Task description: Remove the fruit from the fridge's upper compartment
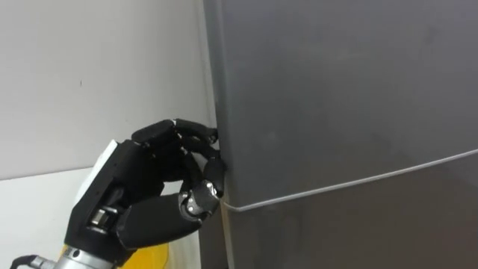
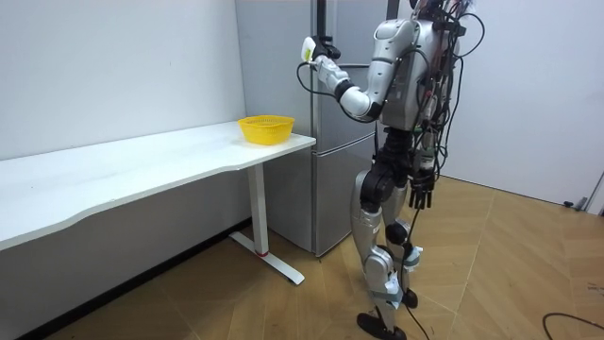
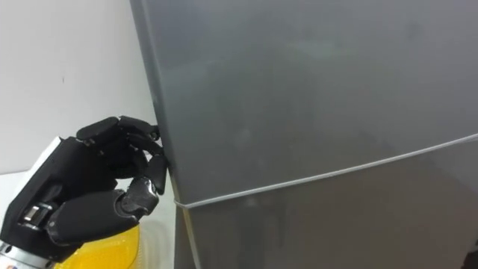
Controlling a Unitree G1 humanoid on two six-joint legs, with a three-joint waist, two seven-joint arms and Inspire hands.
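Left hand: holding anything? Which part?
The left hand grips the upper fridge door, fingers curled on its left edge just above the seam. The right hand hangs empty at the robot's side.

The fridge is a tall grey cabinet standing against the wall, just beside the end of the table. Its upper door is a plain matt grey panel, closed and lying flush with the lower door beneath it. A thin pale seam (it runs at a slant across the eye views) parts the two. At the upper door's left edge, just above that seam, the left hand has its curled fingers hooked against the door's side.
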